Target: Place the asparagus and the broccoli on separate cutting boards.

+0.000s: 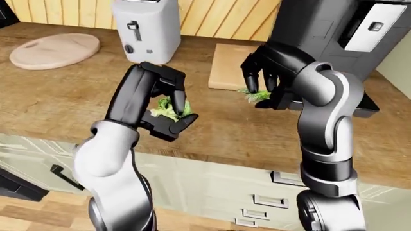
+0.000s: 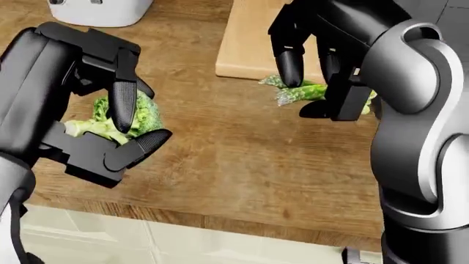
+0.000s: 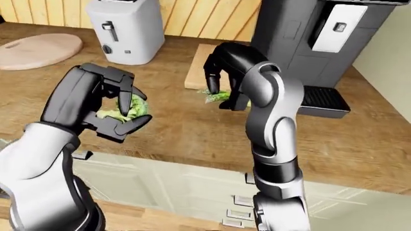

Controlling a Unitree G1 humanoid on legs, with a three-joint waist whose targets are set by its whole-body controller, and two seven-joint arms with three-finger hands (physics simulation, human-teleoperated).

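My left hand (image 2: 136,135) is shut on the broccoli (image 2: 95,124), a green floret with a pale stem, and holds it above the wooden counter (image 2: 242,159). The asparagus (image 2: 290,94) is held above the counter by the near edge of the rectangular cutting board (image 2: 246,44). My right hand (image 2: 306,88) hangs over the asparagus with its fingers pointing down around it, closed on it. A round cutting board (image 1: 54,50) lies at the upper left of the left-eye view.
A white toaster (image 1: 146,29) stands between the two boards at the top. A dark coffee machine (image 1: 334,29) with its drip tray (image 3: 324,98) stands right of the rectangular board. The counter's edge runs along the bottom, with cabinet drawers (image 1: 263,199) below.
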